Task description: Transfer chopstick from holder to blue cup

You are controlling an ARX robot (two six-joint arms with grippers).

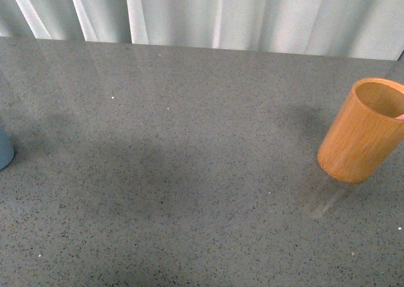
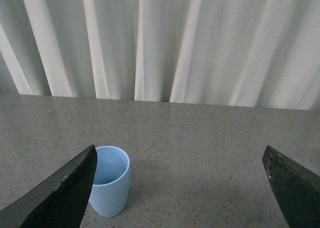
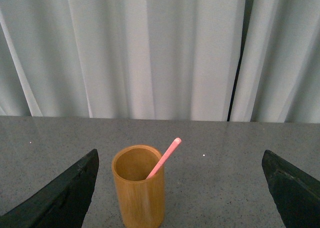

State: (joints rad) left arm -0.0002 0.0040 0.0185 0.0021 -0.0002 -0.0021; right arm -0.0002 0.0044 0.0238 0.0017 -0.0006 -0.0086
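Chopstick (image 3: pixel 164 158) leans inside holder (image 3: pixel 140 198); blue cup (image 2: pixel 111 188) stands well apart.

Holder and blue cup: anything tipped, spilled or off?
Nothing stands out. The holder stands upright with the chopstick leaning on its rim from inside. The blue cup stands upright and looks empty. The left gripper and right gripper have their jaws open and touch nothing.
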